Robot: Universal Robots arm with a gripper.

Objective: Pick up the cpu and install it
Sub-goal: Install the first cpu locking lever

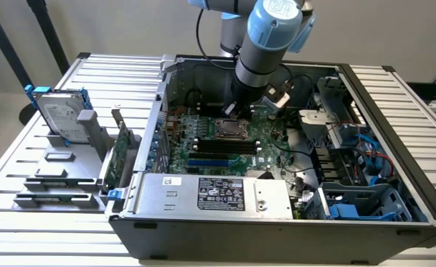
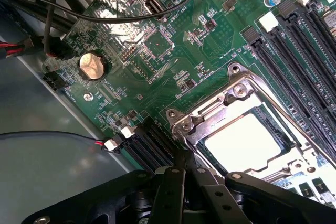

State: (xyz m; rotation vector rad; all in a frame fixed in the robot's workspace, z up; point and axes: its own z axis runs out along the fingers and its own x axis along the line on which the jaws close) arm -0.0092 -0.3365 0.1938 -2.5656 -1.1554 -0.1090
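— Where is the cpu (image 2: 244, 141) sitting right now?

— It is lying flat in the socket frame (image 2: 210, 109) on the motherboard (image 2: 157, 51), with its dull silver top plate catching the light. In the exterior view the socket (image 1: 231, 128) is showing just below the arm, inside the open computer case (image 1: 396, 167).

— And the gripper?

— The gripper (image 2: 184, 163) is hovering just beside one corner of the socket, with its fingers pressed fully together and nothing between them. It is not holding the chip.

— How am I judging the chip to handle?

— I am reading it as thin, stiff and light, so weight is no trouble. The smooth metal top is looking slippery, and the underside and the socket contacts are likely fragile, so any tilt or drag would be risky.

— Where would one take hold?

— By two opposite edges of the square plate, keeping it level; there is little thickness to pinch, and the metal frame is crowding its sides.

— Anything around it worth minding?

— The memory slots (image 2: 299, 51) are running close alongside the socket, a coin cell battery (image 2: 92, 65) is sitting further off, and black cables (image 2: 131, 18) are crossing the board.
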